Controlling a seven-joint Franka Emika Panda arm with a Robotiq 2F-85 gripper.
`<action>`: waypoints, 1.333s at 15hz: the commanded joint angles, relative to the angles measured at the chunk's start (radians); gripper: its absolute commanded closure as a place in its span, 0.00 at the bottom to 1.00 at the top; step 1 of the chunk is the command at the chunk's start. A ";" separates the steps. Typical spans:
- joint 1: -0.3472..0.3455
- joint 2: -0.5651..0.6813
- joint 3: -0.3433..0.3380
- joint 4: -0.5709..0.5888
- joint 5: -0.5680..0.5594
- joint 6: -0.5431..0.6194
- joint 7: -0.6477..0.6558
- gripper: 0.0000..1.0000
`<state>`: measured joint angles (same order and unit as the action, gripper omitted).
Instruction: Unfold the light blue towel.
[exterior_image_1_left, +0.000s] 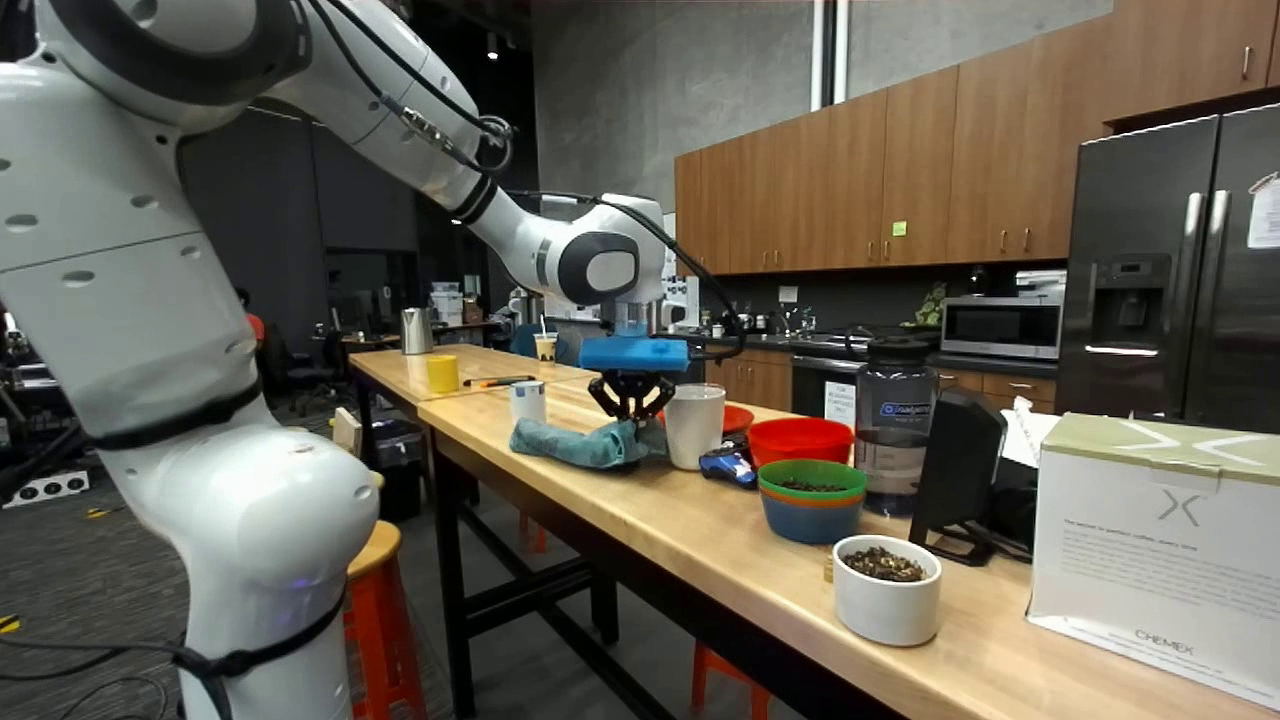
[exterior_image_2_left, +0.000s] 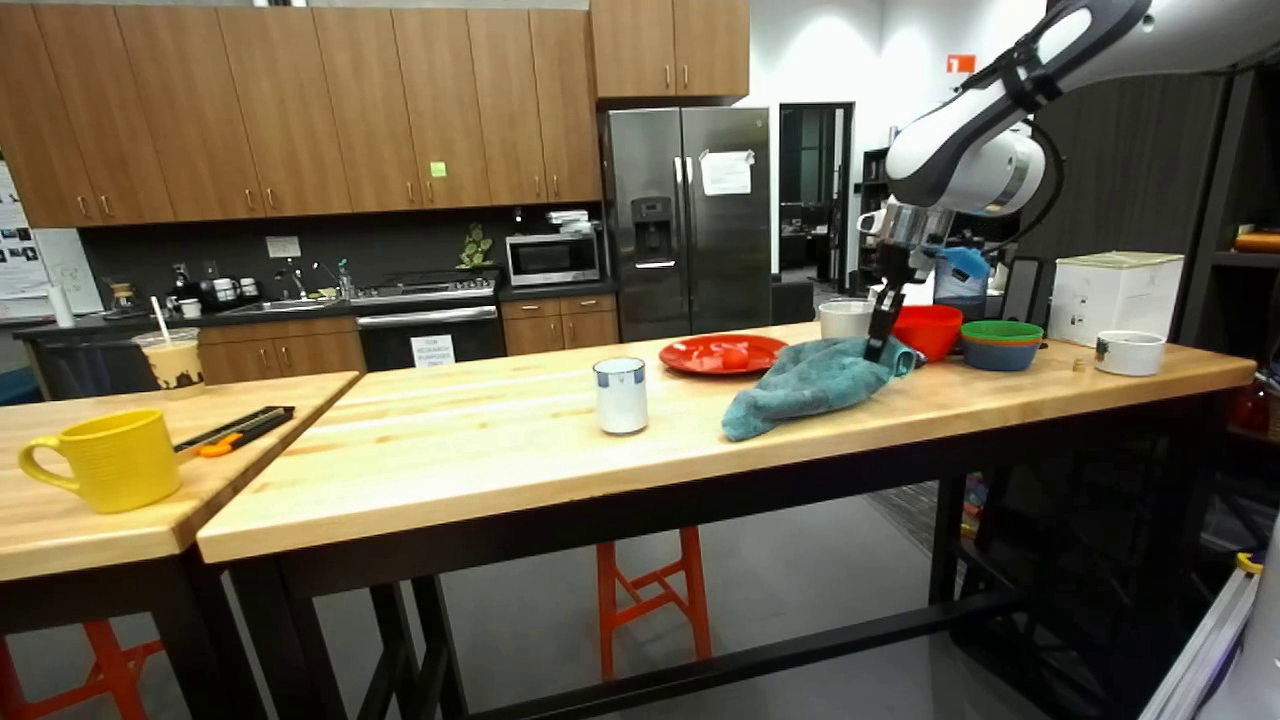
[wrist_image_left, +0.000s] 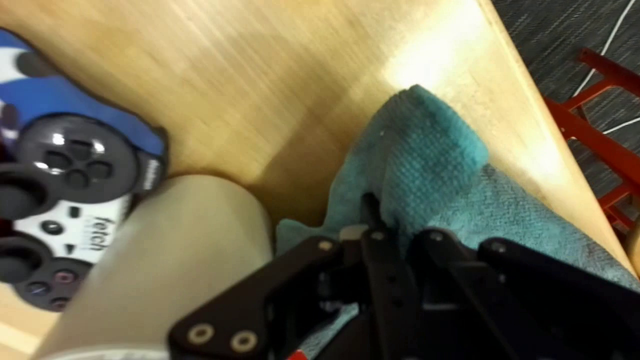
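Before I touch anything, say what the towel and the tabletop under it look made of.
Towel: probably terry or microfibre cloth, matte, from its nubbly weave and soft folds. Tabletop: wood, by its grain; glare suggests a smooth, perhaps varnished finish.

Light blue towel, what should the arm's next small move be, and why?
Probably raise the end effector slightly: it looks closed on a fold of the towel, which otherwise lies bunched on the table. The tall white cup stands close beside, so lifting before spreading may avoid a bump.
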<state>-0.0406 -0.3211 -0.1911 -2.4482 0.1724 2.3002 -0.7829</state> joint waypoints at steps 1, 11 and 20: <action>-0.066 -0.111 -0.016 -0.022 -0.100 -0.003 0.070 0.98; -0.199 -0.343 -0.052 0.011 -0.349 -0.018 0.286 0.98; 0.100 -0.248 0.019 0.055 -0.249 0.008 0.253 0.98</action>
<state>-0.0441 -0.6390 -0.1844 -2.4305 -0.1277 2.2988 -0.5059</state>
